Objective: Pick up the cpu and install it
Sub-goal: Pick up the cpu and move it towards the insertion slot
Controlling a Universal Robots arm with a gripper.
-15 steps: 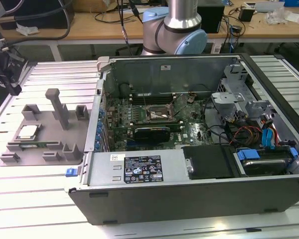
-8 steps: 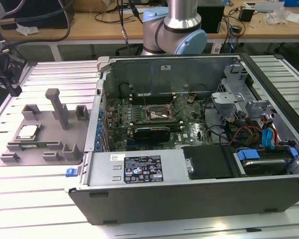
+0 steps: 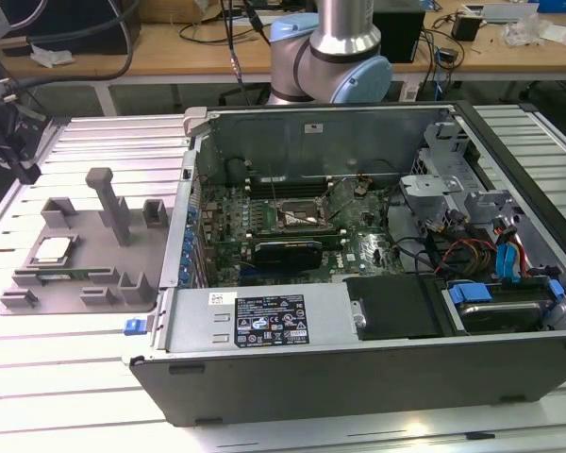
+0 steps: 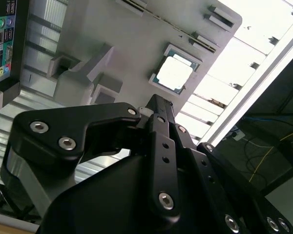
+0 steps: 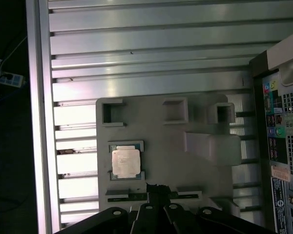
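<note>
Exterior view: the cpu, a small flat square chip with a shiny silver top, lies in a recess of a grey plastic holder block on the ribbed aluminium worktop. The holder sits at nine o'clock from the open grey metal computer case, whose dark square socket frame lies on the green board inside. In both wrist views the black hand hangs above the holder, its tips pressed together on nothing, near the chip but apart from it.
</note>
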